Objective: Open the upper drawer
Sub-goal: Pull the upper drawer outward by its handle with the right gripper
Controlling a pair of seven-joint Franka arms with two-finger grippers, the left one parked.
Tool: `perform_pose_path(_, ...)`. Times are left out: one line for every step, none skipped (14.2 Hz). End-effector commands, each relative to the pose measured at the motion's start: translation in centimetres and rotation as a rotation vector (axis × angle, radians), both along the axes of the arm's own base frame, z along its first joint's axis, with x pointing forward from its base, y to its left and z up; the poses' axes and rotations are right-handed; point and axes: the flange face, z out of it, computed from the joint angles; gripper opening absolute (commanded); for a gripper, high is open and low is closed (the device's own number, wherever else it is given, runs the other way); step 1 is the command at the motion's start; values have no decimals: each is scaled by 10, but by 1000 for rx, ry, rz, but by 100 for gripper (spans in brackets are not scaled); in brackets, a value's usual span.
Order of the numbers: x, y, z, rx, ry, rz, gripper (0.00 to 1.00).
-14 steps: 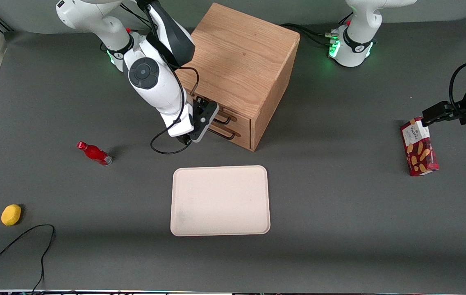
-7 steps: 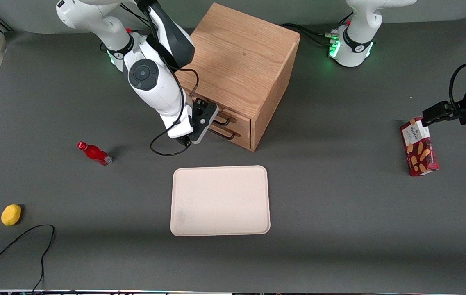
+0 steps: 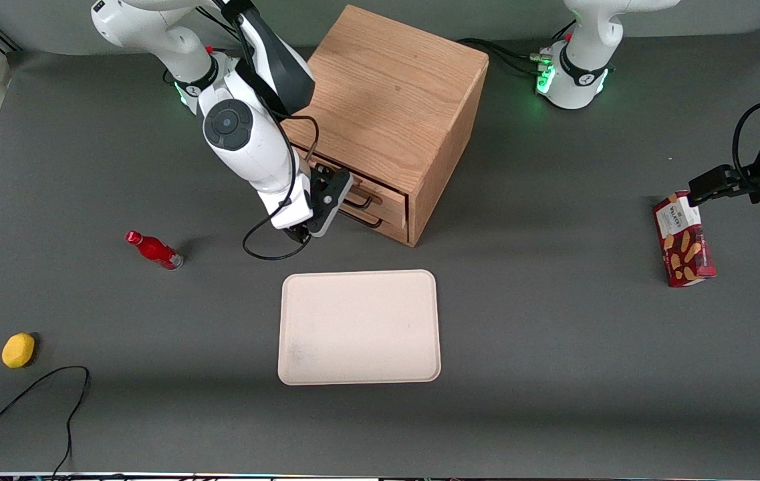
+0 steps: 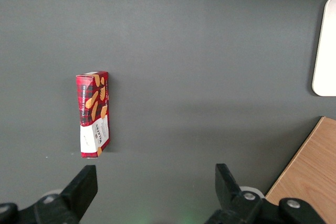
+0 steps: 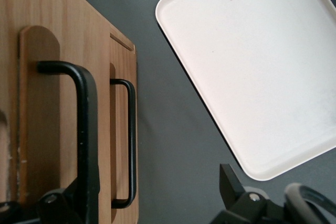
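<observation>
The light oak cabinet (image 3: pixel 386 100) stands at the back middle of the table. Its upper drawer (image 3: pixel 385 192) has a thin black bar handle (image 3: pixel 361 198), close up in the right wrist view as a thick black bar (image 5: pixel 86 129) on the oak front (image 5: pixel 52 103). My right gripper (image 3: pixel 341 192) is right in front of that drawer, at the handle. It is open (image 5: pixel 147 195), its fingers spread wide, and the bar runs just inside one finger (image 5: pixel 55 205). The other finger (image 5: pixel 229 179) hangs over bare table. The lower drawer's handle (image 5: pixel 131 140) is untouched.
A cream tray (image 3: pixel 359 327) lies nearer the front camera than the cabinet. A red bottle (image 3: pixel 154 250) and a yellow lemon (image 3: pixel 18 350) lie toward the working arm's end. A red cracker box (image 3: pixel 683 240) lies toward the parked arm's end. A black cable (image 3: pixel 32 394) crosses the near corner.
My gripper and forearm have shifted slightly away from the cabinet front, and the upper handle looks shifted with them. Nothing else has moved.
</observation>
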Motion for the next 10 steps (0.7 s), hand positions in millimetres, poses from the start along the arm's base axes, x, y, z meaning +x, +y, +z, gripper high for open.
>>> perform_pose_path(11, -9, -8, 0, -4, 32, 100)
perform_pose_path(12, -10, -12, -3, -1, 29, 100)
perform_pose_path(14, -11, -10, -3, -4, 26, 100)
perform_pose_path(15, -11, -12, -6, 0, 26, 100)
perform_pose_path(17, -14, -11, -7, 0, 22, 100)
perform_pose_path(18, -15, -8, -22, 7, 29, 100)
perform_pose_path(20, -15, -3, -38, 15, 40, 100)
perform_pose_path(19, -15, 1, -53, 31, 45, 100)
perform_pose_path(22, -19, 4, -60, 38, 39, 100)
perform_pose_path(23, -22, 5, -64, 46, 34, 100)
